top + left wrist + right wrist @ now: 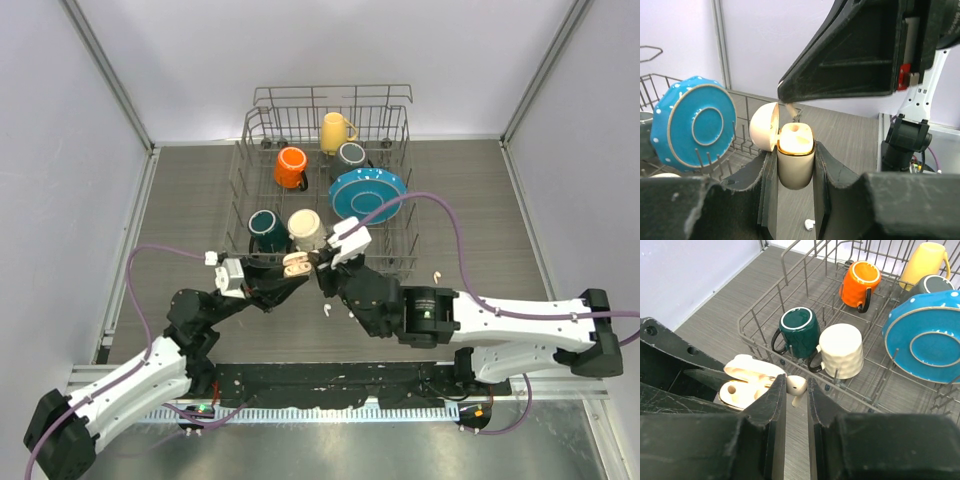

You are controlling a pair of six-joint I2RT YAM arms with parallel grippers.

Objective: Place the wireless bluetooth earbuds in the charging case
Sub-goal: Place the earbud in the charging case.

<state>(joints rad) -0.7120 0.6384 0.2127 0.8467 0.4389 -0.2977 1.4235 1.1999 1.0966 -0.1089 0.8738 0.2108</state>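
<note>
The left gripper (291,268) is clamped on the cream charging case (796,159) and holds it upright, its lid (763,125) swung open to the side. The right gripper (796,390) pinches a white earbud (796,384) between its fingertips. The stem points down just above the case's open top and is not yet seated. A second earbud (327,311) lies on the table (190,200) just behind both grippers, toward the arm bases. A third earbud (437,273) lies well off to the right gripper's right.
</note>
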